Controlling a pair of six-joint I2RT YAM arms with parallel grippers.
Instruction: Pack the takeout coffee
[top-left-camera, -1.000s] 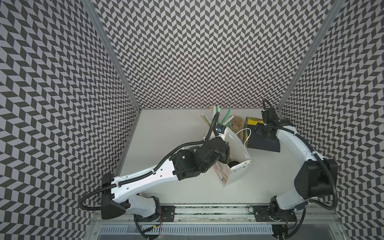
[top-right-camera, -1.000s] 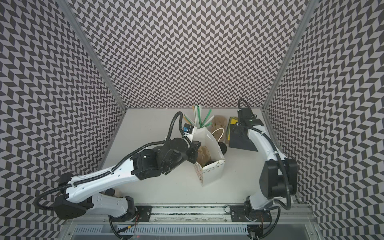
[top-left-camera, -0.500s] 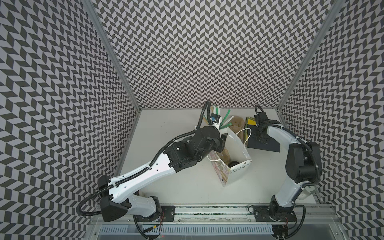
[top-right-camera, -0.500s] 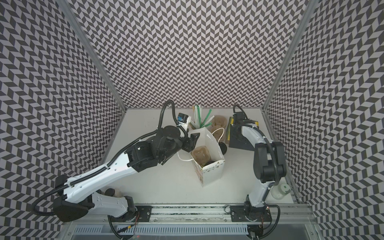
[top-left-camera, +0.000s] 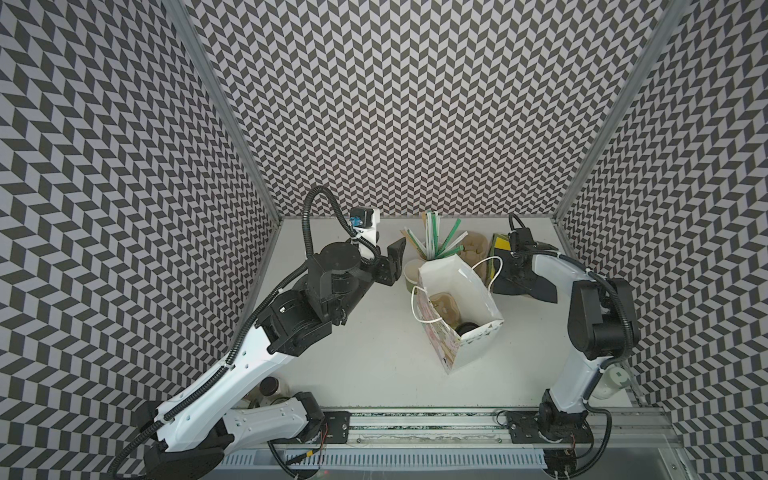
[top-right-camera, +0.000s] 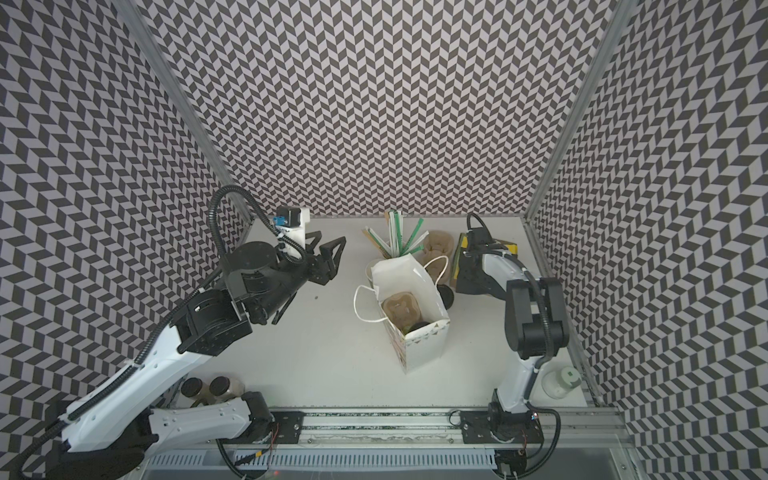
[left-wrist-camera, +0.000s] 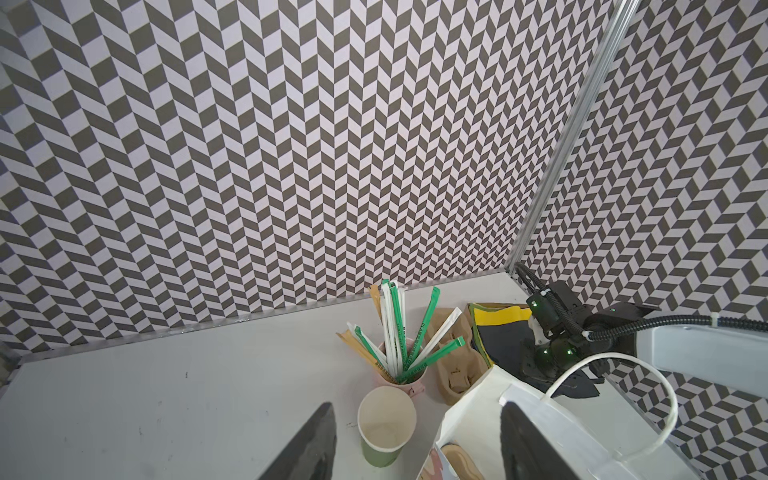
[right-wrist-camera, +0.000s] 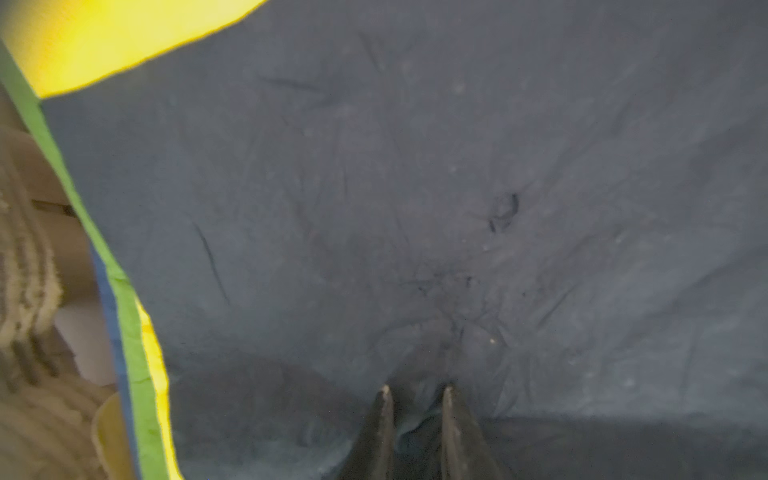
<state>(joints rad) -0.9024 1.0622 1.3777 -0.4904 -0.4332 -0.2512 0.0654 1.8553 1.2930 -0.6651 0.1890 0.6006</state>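
The takeout coffee stands inside the white paper bag (top-left-camera: 478, 291). Only its round black lid (top-left-camera: 467, 328) shows, at the bag's near corner, in both top views (top-right-camera: 419, 326). A brown cup carrier (top-left-camera: 444, 305) sits beside it in the bag. My left gripper (top-left-camera: 392, 264) hangs open left of the bag, holding nothing. In the left wrist view its gap (left-wrist-camera: 417, 407) frames the lidless green cup (left-wrist-camera: 386, 428) on the table. My right gripper (right-wrist-camera: 415, 392) is shut on a pinch of a dark blue napkin (right-wrist-camera: 415, 187), which rises like a tent right of the bag (top-left-camera: 528, 289).
A pink cup of straws (left-wrist-camera: 401, 374) and brown carriers (top-left-camera: 473, 245) stand behind the bag. Yellow and green napkins (left-wrist-camera: 498, 320) lie under the dark one. A black round thing (top-right-camera: 446, 293) sits right of the bag. Brown bottles (top-right-camera: 208, 386) stand near left, a white bottle (top-right-camera: 561, 380) near right.
My left gripper came up out of the bag, drew back to the left and opened. My right gripper came down on the napkin stack and closed on the dark napkin.
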